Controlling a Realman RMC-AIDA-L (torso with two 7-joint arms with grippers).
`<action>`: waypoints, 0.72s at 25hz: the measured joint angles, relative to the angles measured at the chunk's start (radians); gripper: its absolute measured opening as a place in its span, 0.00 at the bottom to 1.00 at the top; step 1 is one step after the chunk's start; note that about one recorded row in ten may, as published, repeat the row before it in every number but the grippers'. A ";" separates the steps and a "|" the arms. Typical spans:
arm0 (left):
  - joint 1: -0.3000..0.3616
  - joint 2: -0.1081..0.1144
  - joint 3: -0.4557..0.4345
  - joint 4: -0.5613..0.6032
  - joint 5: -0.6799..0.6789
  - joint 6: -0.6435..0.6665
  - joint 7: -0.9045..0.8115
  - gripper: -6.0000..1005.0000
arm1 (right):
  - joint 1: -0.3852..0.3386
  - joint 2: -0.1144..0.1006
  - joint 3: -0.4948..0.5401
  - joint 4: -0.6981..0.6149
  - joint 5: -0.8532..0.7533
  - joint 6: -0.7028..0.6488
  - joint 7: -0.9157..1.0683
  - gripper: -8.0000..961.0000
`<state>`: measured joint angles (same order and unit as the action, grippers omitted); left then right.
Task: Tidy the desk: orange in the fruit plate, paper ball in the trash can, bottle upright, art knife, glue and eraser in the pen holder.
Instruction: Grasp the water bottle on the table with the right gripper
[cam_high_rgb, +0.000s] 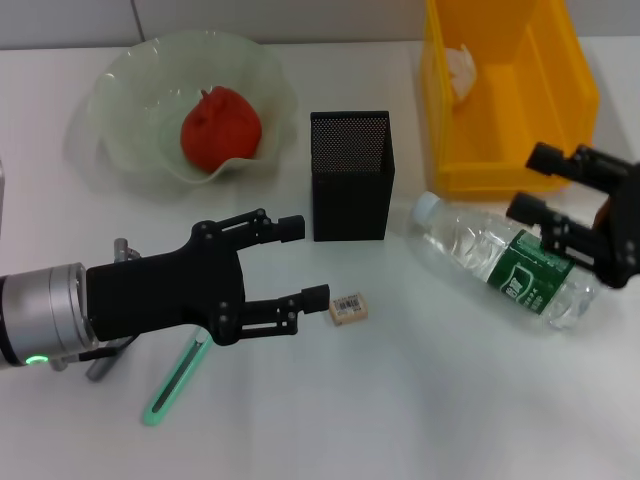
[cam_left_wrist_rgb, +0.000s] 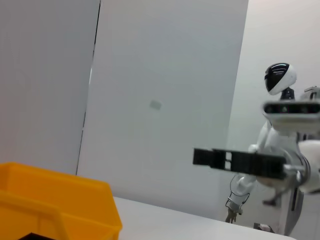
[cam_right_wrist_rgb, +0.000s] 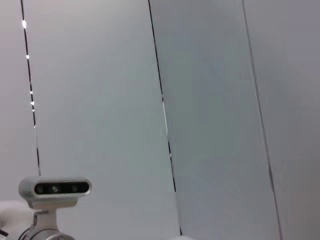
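The orange (cam_high_rgb: 220, 128) lies in the pale green fruit plate (cam_high_rgb: 125, 85) at the back left. The paper ball (cam_high_rgb: 462, 68) rests inside the yellow trash can (cam_high_rgb: 575, 90). The bottle (cam_high_rgb: 500, 262) lies on its side at the right, cap toward the black mesh pen holder (cam_high_rgb: 350, 175). My right gripper (cam_high_rgb: 534, 182) hovers open over the bottle's label end. The eraser (cam_high_rgb: 349, 308) sits just beyond the lower fingertip of my open left gripper (cam_high_rgb: 304, 263). The green art knife (cam_high_rgb: 175, 380) lies below that hand. A grey tube (cam_high_rgb: 103, 364), possibly the glue, is mostly hidden under the left arm.
The left wrist view shows the trash can's rim (cam_left_wrist_rgb: 60, 197) and one black finger (cam_left_wrist_rgb: 235, 160) of the right gripper farther off. The right wrist view shows only a wall and a camera head (cam_right_wrist_rgb: 55, 188). Bare white tabletop (cam_high_rgb: 400, 420) spreads along the front.
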<state>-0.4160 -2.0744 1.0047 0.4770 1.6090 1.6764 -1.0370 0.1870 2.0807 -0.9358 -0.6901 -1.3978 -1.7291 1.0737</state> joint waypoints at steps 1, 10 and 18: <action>0.000 0.000 0.000 0.000 0.000 0.000 0.000 0.81 | 0.000 0.000 0.000 0.000 0.000 0.000 0.000 0.61; -0.004 -0.001 0.000 0.000 -0.009 -0.001 0.000 0.81 | 0.010 0.003 0.017 0.295 -0.001 -0.015 -0.329 0.61; -0.006 -0.001 0.000 -0.007 -0.009 -0.002 0.000 0.81 | 0.001 0.000 0.034 0.191 0.001 -0.038 -0.177 0.61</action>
<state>-0.4222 -2.0755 1.0046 0.4702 1.5997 1.6742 -1.0370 0.1878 2.0805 -0.9019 -0.4988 -1.3968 -1.7670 0.8966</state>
